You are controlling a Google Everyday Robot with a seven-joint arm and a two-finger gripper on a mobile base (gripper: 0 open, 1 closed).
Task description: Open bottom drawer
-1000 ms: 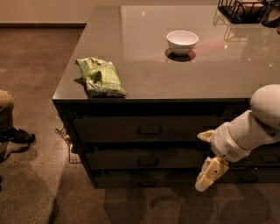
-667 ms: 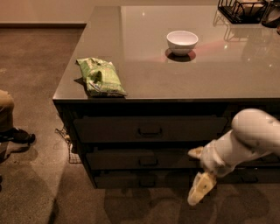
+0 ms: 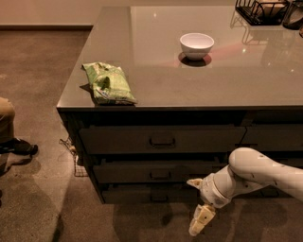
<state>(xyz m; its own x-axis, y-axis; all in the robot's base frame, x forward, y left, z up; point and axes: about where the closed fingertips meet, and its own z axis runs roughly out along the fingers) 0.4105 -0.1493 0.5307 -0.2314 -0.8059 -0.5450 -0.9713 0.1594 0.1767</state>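
The bottom drawer (image 3: 142, 194) is the lowest, shallowest dark front under the counter, and it looks shut. Its small bar handle (image 3: 158, 196) is dim at the centre. My gripper (image 3: 198, 201) hangs low in front of the drawer's right part, to the right of the handle. Its pale fingers (image 3: 200, 219) are spread apart, one above the other, and hold nothing. The white arm (image 3: 258, 171) reaches in from the right and hides the right end of the lower drawers.
A green snack bag (image 3: 108, 83) lies near the counter's front left edge. A white bowl (image 3: 196, 45) and a black wire basket (image 3: 259, 10) stand farther back. A person's leg and shoe (image 3: 14, 142) are at the left, and a wire object (image 3: 71, 153) sits by the cabinet corner.
My gripper and arm have moved left and down, from beside the middle drawer to in front of the bottom drawer. The drawers have not moved.
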